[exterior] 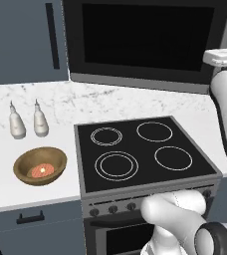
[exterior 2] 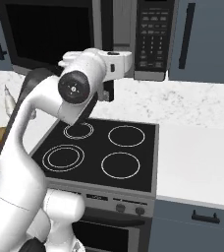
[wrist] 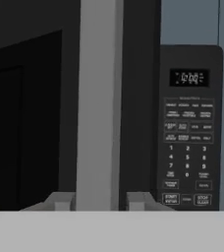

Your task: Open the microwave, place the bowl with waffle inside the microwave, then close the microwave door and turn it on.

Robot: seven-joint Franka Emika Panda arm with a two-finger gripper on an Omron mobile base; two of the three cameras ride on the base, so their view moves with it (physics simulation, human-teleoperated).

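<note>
The microwave (exterior: 145,40) hangs above the stovetop. Its dark glass microwave door (exterior: 140,37) is partly open. In the hand view my gripper (wrist: 100,202) straddles the door's vertical grey handle (wrist: 99,98), with one fingertip (wrist: 62,201) close on either side. I cannot tell whether they press on it. The keypad (wrist: 188,147) lies just right of the handle. My white hand (exterior 2: 115,63) is held up against the door's right edge. The bowl with waffle (exterior: 40,166) sits on the white counter left of the stove, far from the gripper.
Two white bottles (exterior: 27,122) stand behind the bowl near the wall. The black four-ring stovetop (exterior: 138,152) lies directly under the microwave. Blue-grey cabinets (exterior 2: 207,39) flank the microwave. White counter (exterior 2: 197,157) extends to the right of the stove.
</note>
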